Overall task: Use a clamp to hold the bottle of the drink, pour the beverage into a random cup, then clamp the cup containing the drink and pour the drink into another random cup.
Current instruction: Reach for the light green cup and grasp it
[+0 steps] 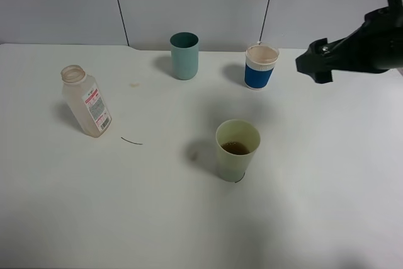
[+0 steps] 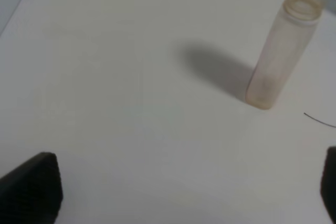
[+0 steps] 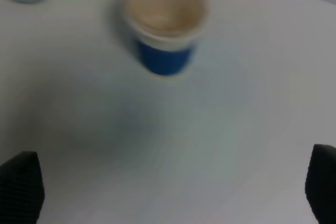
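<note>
Exterior high view: the bottle (image 1: 87, 102) stands upright near the left edge of the table (image 1: 327, 218), with no cap, and it looks empty. The pale green cup (image 1: 234, 168) stands alone near the middle of the table with a little brown drink (image 1: 235, 148) at the bottom. So I think the first pour is done. The blue and white cup (image 1: 261, 66) stands near the back edge, and the teal cup (image 1: 184, 55) is well apart from it along that edge.

The right arm (image 1: 359, 48) hangs in the air over the right side of the table, near the blue and white cup. The right gripper (image 3: 169, 187) is spread wide and holds nothing. The left gripper (image 2: 181, 187) is spread wide too, empty, with the bottle well apart from it.

The step now looks like picking up the blue and white cup. A gripper must come down with one finger on each side of the cup, squeeze gently so it does not tip, lift it, carry it over another cup, and tilt it slowly so the drink goes in.
</note>
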### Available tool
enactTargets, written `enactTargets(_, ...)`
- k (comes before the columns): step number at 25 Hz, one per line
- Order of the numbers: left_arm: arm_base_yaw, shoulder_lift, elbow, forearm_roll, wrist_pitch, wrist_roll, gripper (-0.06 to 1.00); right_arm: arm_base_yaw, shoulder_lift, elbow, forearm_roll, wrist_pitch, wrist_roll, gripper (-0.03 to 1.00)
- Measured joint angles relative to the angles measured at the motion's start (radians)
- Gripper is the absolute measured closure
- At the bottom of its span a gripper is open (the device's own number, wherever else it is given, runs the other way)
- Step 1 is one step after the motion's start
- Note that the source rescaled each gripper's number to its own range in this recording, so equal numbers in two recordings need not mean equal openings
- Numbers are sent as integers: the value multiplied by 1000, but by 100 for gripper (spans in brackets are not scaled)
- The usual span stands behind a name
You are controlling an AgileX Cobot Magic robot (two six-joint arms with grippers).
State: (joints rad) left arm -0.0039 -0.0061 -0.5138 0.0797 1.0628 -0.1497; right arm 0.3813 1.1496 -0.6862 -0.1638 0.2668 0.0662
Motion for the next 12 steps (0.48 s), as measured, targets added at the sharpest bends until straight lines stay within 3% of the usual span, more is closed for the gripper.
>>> enactTargets(6, 0, 0, 0, 0, 0, 0, -5, 139, 0, 0, 1, -17, -1, -3)
enactTargets(7, 0, 0, 0, 0, 0, 0, -5, 204, 0, 0, 3, -4, -1, -3)
enactTargets(12, 0, 0, 0, 0, 0, 0, -5, 343, 0, 0, 5, 43, 5, -3)
